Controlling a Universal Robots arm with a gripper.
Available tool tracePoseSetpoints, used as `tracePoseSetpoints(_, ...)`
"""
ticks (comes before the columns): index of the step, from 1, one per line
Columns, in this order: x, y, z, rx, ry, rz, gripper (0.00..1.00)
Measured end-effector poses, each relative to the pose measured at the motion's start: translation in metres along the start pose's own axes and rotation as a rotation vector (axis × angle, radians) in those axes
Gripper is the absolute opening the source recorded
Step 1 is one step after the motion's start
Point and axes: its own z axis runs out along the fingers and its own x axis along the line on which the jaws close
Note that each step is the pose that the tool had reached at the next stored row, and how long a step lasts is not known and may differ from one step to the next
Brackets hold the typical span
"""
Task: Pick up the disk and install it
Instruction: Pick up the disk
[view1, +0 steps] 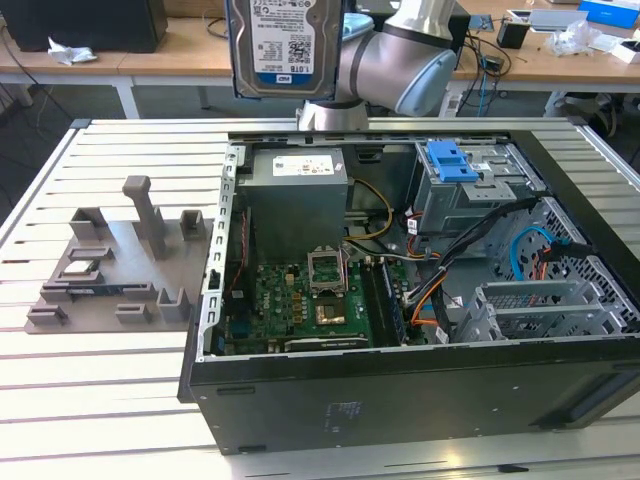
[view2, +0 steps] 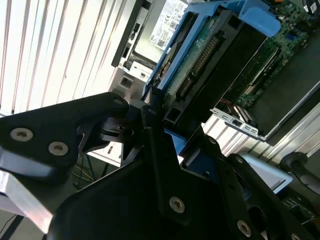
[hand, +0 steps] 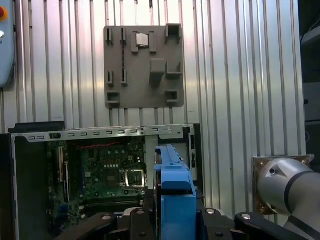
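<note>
The black pincer (hand: 174, 215) is clenching the flat rectangular silver metal disk (view1: 290, 45) by its blue plastic bracket. In the second wrist view its fingers (view2: 155, 145) are pressing on either side of the frame. The disk is hanging upright, high above the open black computer case (view1: 400, 390). Its white-and-blue label is facing the exterior camera, and open air is separating its lower edge from the case's far rim. Inside the case, the grey power-supply box (view1: 297, 190) is lying beside the green motherboard (view1: 300, 300). Toward the exterior view's right, a grey metal drive cage (view1: 470, 205) is carrying a blue plastic latch (view1: 452, 162). A grey moulded fixture plate (view1: 110, 270) is resting on the slatted metal bench (view1: 100, 410) near the case's wall, a strip of bare slats showing between them.
</note>
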Motion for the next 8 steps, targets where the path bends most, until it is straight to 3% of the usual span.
tracePoseSetpoints(8,-0.0013,-0.0288,0.0018,-0.0013,0.0001,0.000,0.37)
